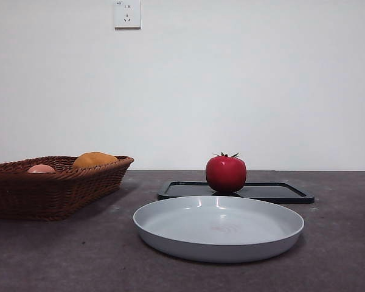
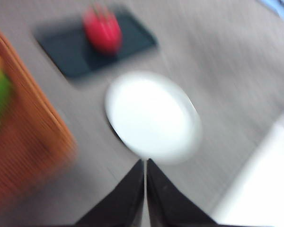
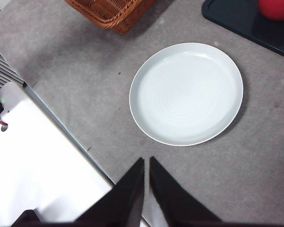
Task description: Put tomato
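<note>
On your left, the wicker basket (image 1: 55, 185) sat on the counter (image 1: 48, 255) with an orange-yellow fruit (image 1: 94, 160) and a pale pink fruit (image 1: 41, 168) inside. Centre, the grey plate (image 1: 219, 243) lay bare. Just behind it, the tomato (image 1: 225, 173) stood upright on the black tray (image 1: 280, 191). Your left hand (image 2: 145, 163) and right hand (image 3: 146, 161) both hung above the counter, jaws pressed together, holding nothing.

Plate (image 1: 170, 228): near front edge, empty.
Tray (image 1: 280, 192): behind plate.
Basket (image 1: 48, 194): left side, holding orange fruit (image 1: 94, 160), pink fruit (image 1: 41, 168).
</note>
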Motion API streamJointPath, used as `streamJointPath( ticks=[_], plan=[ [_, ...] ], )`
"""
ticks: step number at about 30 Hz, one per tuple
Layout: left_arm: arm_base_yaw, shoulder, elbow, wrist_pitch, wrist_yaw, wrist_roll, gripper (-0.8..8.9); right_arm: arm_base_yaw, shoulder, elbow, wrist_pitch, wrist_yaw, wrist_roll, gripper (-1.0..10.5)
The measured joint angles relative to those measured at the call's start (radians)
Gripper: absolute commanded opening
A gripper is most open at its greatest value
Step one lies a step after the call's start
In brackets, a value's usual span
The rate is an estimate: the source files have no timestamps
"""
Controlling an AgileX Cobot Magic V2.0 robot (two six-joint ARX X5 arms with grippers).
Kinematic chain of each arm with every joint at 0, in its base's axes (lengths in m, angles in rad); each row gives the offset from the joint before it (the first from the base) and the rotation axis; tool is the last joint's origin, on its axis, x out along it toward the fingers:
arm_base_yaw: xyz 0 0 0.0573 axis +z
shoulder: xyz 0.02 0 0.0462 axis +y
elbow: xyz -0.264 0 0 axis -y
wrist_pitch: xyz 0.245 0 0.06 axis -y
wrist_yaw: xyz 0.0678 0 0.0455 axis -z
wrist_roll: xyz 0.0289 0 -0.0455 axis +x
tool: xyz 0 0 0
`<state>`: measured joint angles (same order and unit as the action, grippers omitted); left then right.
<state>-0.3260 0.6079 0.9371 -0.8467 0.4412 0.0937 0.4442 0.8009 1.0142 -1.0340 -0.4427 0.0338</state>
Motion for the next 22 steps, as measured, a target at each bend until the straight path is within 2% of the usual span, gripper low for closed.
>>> streamJointPath(
  ticks=[6, 10, 16, 22],
  plan=[
    [0.235, -0.174, -0.093, 0.378, -0.016, 0.106, 0.07, 0.000, 0.000, 0.000, 0.000, 0.000, 0.000, 0.1],
    [0.348, -0.303, -0.242, 0.561, -0.117, 0.134, 0.07, 0.000, 0.000, 0.000, 0.000, 0.000, 0.000, 0.1],
    [0.403, -0.458, -0.478, 0.650, -0.232, 0.133, 0.07, 0.000, 0.000, 0.000, 0.000, 0.000, 0.000, 0.1],
    [0.408, -0.558, -0.653, 0.658, -0.275, 0.122, 0.07, 0.000, 0.000, 0.000, 0.000, 0.000, 0.000, 0.1]
  ],
)
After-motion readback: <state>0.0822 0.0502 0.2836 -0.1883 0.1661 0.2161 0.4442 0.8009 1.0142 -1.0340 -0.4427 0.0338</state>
